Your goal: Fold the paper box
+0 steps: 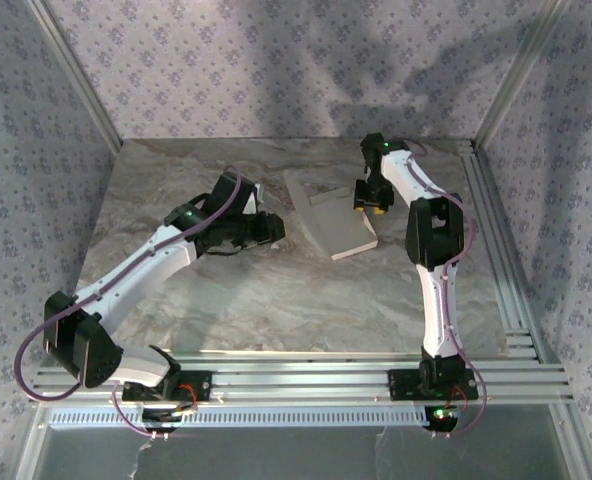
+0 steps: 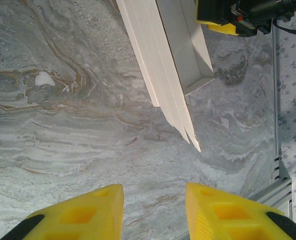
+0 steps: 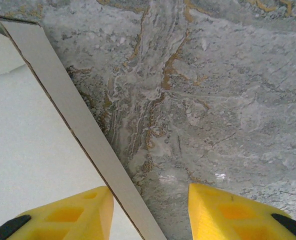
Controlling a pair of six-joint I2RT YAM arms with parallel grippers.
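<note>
The left gripper [image 2: 153, 200] is hovering over the table [image 2: 63, 125] with fingers spread and nothing between them, the paper box [image 2: 160, 60] lying just ahead. The right gripper [image 3: 149, 200] is straddling the box's edge strip with its fingers apart, one above the white panel.

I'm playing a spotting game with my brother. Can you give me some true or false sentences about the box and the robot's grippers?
1. The paper box is white. True.
2. The left gripper is holding the box. False: it is open over bare table, with the box lying ahead of it.
3. An edge of the box runs between the fingers of the right gripper. True.
4. Those fingers are red. False: they are yellow.
</note>
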